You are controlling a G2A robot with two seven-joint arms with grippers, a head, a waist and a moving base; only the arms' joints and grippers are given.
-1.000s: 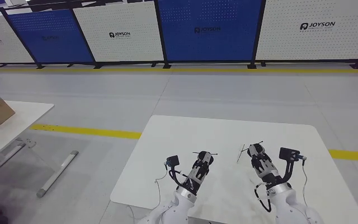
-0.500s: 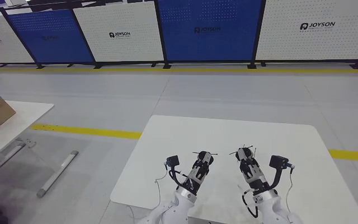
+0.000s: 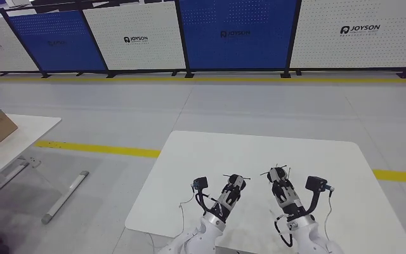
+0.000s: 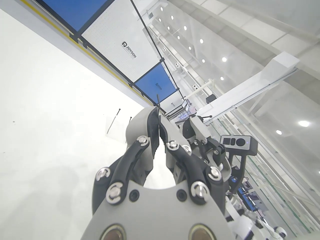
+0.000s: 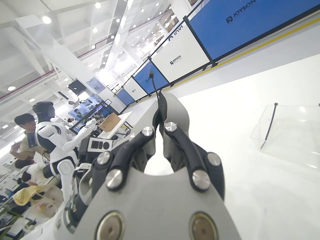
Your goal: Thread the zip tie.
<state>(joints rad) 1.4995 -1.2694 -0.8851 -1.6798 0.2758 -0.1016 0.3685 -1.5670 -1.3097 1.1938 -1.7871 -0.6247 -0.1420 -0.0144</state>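
Note:
On the white table (image 3: 254,149), near its front edge, my two grippers stand close together, side by side. My left gripper (image 3: 235,181) (image 4: 158,116) is shut on a thin black zip tie (image 4: 158,102), whose plain end pokes out past the fingertips. My right gripper (image 3: 276,173) (image 5: 160,98) is shut on a black zip tie (image 5: 153,81), with its square head sticking out above the fingertips. A small gap separates the grippers. They hold two separate ties.
Two spare black zip ties (image 4: 113,122) lie on the table beyond my left gripper. A clear plastic tray (image 5: 295,136) with another zip tie (image 5: 270,123) on it sits on the table beside my right gripper. Blue and white partition panels (image 3: 235,32) stand far behind.
My right gripper has moved left with its zip tie, closer to the left gripper, then stopped. In the last half second my left gripper shifted slightly right.

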